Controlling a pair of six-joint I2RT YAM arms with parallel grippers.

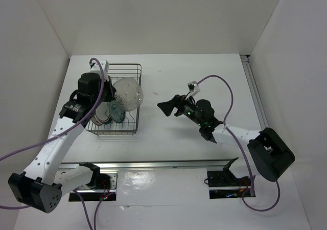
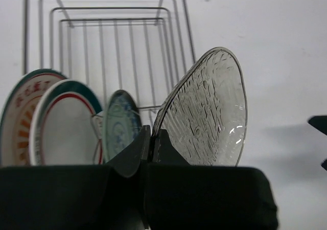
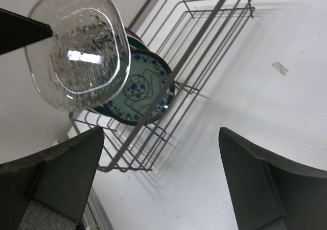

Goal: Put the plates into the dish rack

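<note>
Presently, the left pincer (image 2: 150,147) is clamped tight on the lower edge of the translucent plate (image 2: 209,112), its two dark fingers (image 2: 134,156) pressed together with the rim between them. That plate is held tilted, leaning to the right, over the right side of the dish rack (image 1: 130,69); from above it overlaps the rack's right wall, and whether its lower edge touches the wires cannot be told. Three other plates stand on edge side by side in the near end of the rack: the orange sunburst plate (image 2: 18,120) outermost on the left, the dark-rimmed plate (image 2: 66,130) just beside it, and the teal-blue plate (image 2: 121,125) next, closest to the held plate. The right wrist view shows the teal-blue plate behind the rack's side wires, with the translucent plate higher up in front of it. The right pincer (image 3: 161,148) is spread wide with nothing between its fingers, hovering over the white bench (image 1: 204,71) to the right of the rack, pointed toward it and apart from it
</note>
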